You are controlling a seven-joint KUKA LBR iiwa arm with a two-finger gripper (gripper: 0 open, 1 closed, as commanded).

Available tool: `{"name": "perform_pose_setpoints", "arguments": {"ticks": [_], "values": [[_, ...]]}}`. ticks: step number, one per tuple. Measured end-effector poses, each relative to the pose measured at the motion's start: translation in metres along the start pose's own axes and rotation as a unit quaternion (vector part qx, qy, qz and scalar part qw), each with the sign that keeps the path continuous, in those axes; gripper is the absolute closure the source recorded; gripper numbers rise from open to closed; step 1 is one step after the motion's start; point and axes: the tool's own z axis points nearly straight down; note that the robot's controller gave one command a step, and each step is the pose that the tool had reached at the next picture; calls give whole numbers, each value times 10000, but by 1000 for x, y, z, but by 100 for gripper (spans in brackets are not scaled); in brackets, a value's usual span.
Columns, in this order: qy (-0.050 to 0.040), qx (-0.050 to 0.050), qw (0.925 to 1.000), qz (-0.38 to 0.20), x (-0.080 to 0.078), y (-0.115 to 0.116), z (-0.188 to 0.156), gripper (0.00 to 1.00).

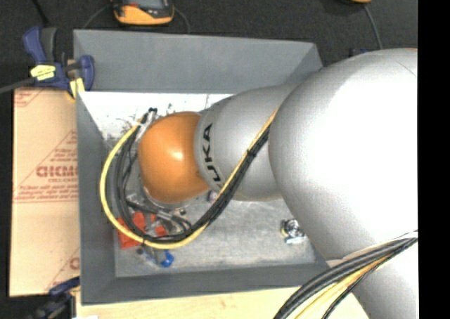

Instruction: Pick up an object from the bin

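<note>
Bending down into grey metal bin's (95, 170) near-left corner: arm (337, 149), glossy orange dome cover (169, 156) on wrist. Grip apart or closed: can't tell. Orange-red piece (126, 238), probably plastic, beneath.

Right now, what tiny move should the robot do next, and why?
Probably ease the hand straight down a little. It hangs low in the bin's near-left corner, right above an orange-red piece, and I cannot tell whether it has hold of anything. A blue piece and the bin wall sit close by, so a sideways move looks riskier.
</note>
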Motion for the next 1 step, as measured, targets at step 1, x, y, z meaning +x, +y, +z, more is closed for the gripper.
{"name": "perform_pose_setpoints", "arguments": {"ticks": [1], "values": [[-67, -16, 10000, 30, -4, 1, -6, 100]]}}
